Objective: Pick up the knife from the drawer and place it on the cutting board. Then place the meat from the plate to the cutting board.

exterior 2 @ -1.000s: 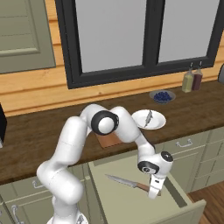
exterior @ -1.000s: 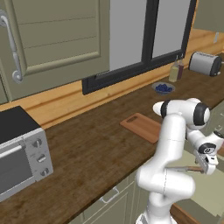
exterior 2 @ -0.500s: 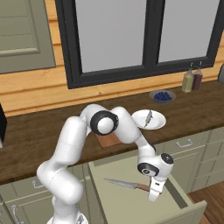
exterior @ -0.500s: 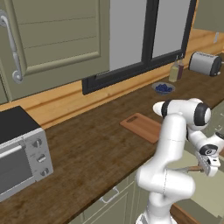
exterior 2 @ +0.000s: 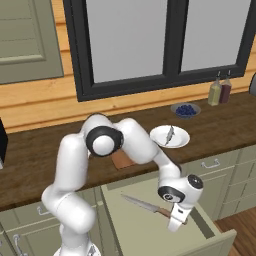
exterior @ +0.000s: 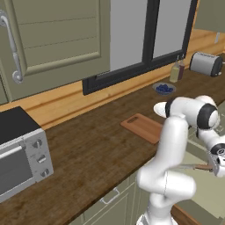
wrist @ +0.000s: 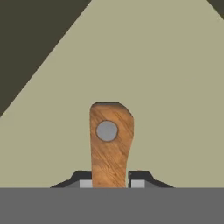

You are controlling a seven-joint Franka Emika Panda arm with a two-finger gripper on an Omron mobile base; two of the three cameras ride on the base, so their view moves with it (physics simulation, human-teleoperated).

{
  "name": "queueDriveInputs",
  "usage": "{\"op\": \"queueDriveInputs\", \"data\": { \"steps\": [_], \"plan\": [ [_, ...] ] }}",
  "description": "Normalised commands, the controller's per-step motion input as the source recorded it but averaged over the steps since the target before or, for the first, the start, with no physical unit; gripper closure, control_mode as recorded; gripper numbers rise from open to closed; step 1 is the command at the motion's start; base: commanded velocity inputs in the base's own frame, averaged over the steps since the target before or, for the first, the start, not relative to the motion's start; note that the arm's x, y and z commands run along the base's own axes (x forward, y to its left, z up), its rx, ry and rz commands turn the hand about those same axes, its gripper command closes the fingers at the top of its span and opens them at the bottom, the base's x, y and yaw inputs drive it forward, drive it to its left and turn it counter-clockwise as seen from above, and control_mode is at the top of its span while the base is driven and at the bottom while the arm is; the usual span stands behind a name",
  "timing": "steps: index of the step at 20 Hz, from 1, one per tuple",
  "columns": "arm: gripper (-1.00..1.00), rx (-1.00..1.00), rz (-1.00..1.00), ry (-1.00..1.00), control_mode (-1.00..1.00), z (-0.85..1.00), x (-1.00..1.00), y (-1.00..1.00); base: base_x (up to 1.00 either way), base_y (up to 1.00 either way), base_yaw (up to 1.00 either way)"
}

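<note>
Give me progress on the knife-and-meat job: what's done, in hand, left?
Done: the drawer is open. In hand: the gripper has its jaws shut on the knife's wooden handle, low inside the drawer. Left: carry the knife to the cutting board, which carries nothing, then move the meat off the plate onto the board.

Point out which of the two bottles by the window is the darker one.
The right-hand bottle, dark reddish-brown. The bottle touching its left side is pale yellow-green. Both stand upright beyond the bowl of berries.
</note>
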Motion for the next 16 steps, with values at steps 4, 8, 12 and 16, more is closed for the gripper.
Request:
{"op": "queueDriveInputs", "data": {
  "steps": [4,8,12,16],
  "plan": [
    [1.0,0.0,-0.24,0.0,-1.0,0.97,-0.41,0.0,0.0,0.0,0.0],
    [1.0,0.0,-0.23,0.0,-1.0,0.98,-0.28,-0.06,0.0,0.0,0.0],
    [1.0,0.0,-0.23,0.0,-1.0,0.87,-0.09,-0.04,0.0,0.0,0.0],
    [1.0,0.0,-0.22,0.0,-1.0,0.75,0.0,0.0,0.0,0.0,0.0]
  ]
}}
